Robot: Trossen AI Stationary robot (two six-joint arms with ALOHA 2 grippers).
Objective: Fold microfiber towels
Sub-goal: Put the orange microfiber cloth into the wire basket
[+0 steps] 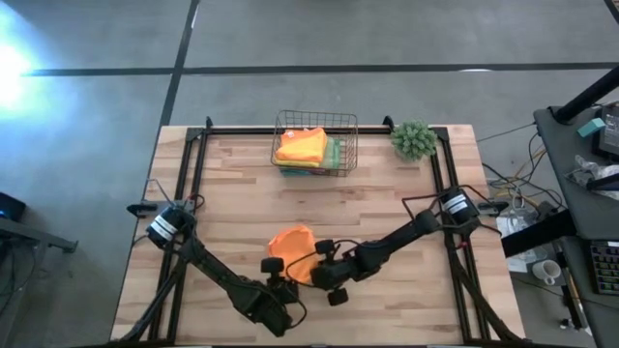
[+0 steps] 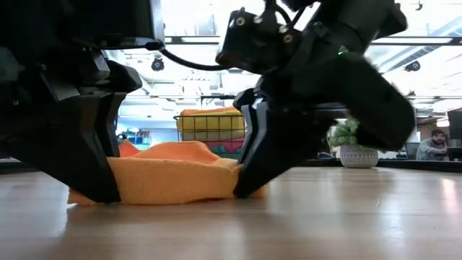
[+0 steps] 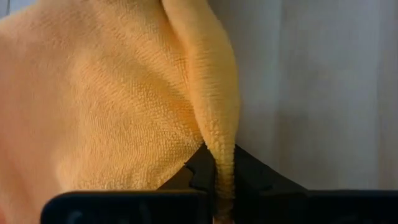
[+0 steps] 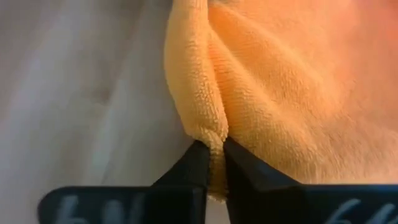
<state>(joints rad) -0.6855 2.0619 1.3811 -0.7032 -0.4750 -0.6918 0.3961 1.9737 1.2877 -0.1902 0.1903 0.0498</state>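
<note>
An orange microfiber towel [image 1: 290,242] lies bunched on the wooden table [image 1: 387,203], a little toward the near edge from its middle. My left gripper [image 1: 275,268] stands at the towel's near left corner and my right gripper [image 1: 317,261] at its near right corner. Both are shut on the towel. In the low view the towel [image 2: 173,177] rests on the table between the two grippers, its middle humped up. More towels, an orange-yellow one [image 1: 302,145] on top of teal and green ones, lie in a wire basket [image 1: 314,124] at the far edge. My left gripper pinches a folded edge of the towel [image 3: 222,163] between its two fingers. In the low view the fingers [image 2: 97,177] slant down onto the towel's left end, which lies on the table. The cloth beyond the fingers is slack. My right gripper pinches a rolled edge of the towel [image 4: 210,134] between its two fingers; one layer or several, I cannot tell. In the low view the fingers [image 2: 253,170] slant down onto the towel's right end, which lies on the table. The cloth is slack.
A small green spiky plant in a pot [image 1: 414,140] stands at the far right, next to the basket. A black frame rail [image 1: 290,129] runs along the table's far edge and sides. Bare wood lies between the towel and the basket.
</note>
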